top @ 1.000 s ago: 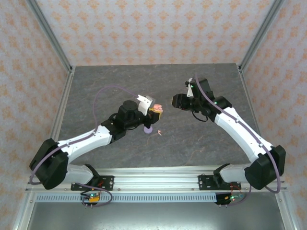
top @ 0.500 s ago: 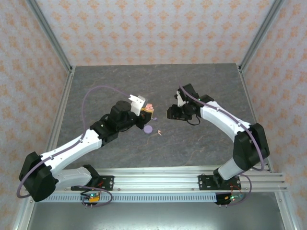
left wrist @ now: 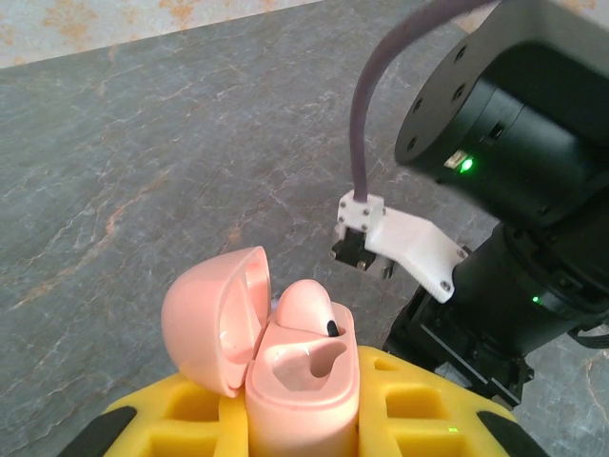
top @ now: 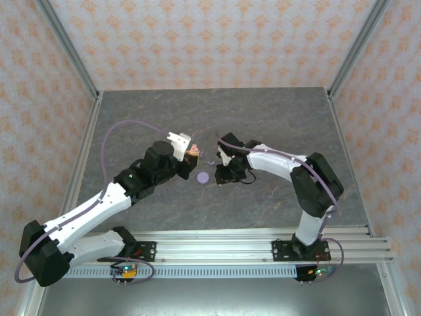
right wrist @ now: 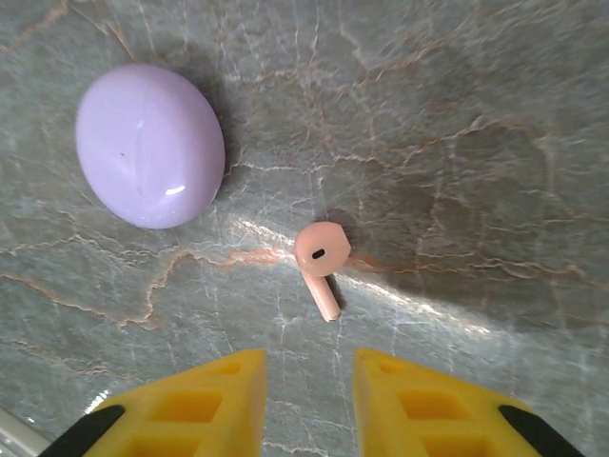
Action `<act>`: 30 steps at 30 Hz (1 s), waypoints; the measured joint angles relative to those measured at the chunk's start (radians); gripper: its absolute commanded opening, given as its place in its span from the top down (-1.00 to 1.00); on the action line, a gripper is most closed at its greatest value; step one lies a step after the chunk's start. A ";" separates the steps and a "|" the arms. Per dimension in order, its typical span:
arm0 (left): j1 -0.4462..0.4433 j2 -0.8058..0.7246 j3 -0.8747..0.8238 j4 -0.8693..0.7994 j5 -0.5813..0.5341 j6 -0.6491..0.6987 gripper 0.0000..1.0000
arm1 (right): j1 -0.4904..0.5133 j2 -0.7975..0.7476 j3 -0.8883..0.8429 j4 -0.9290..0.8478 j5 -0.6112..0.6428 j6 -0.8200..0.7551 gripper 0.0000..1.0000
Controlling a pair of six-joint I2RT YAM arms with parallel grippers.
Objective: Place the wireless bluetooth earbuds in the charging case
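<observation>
My left gripper [left wrist: 304,414] is shut on the open pale pink charging case [left wrist: 303,381], which it holds upright above the table with the lid [left wrist: 211,314] swung back. One pink earbud [left wrist: 306,303] sits in the case's far slot, and the near slot [left wrist: 322,360] is empty. A second pink earbud [right wrist: 321,259] lies on the table, stem toward me. My right gripper [right wrist: 309,381] hovers just short of it, open, with nothing between its yellow fingers [right wrist: 214,395]. In the top view the left gripper [top: 193,154] and right gripper [top: 219,174] are close together at mid-table.
A closed lilac case [right wrist: 150,145] lies on the table up and left of the loose earbud; it also shows beside the right gripper as the lilac case [top: 203,176]. The right arm's wrist [left wrist: 509,143] looms close beside the pink case. The grey marble table [top: 276,118] is walled on three sides.
The right arm has swung left and down to the table over the loose pink earbud, and its jaws have narrowed. The left arm has drawn the pink case slightly left.
</observation>
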 measured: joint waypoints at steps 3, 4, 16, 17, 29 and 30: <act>0.005 -0.013 0.006 -0.017 -0.006 0.000 0.72 | 0.018 0.030 0.009 0.000 0.023 0.000 0.50; 0.006 -0.017 0.006 -0.018 -0.008 0.000 0.71 | 0.023 0.038 0.013 0.000 0.029 0.000 0.51; 0.013 -0.027 0.007 -0.034 -0.021 0.000 0.71 | 0.047 0.105 0.067 0.000 0.112 -0.006 0.53; 0.013 -0.027 0.007 -0.034 -0.022 0.000 0.71 | 0.047 0.109 0.069 0.000 0.114 -0.008 0.54; 0.018 -0.027 0.007 -0.036 -0.021 0.000 0.71 | 0.080 0.138 0.111 -0.039 0.206 -0.026 0.74; 0.019 -0.027 0.007 -0.036 -0.021 0.000 0.71 | 0.083 0.138 0.111 -0.039 0.221 -0.024 0.76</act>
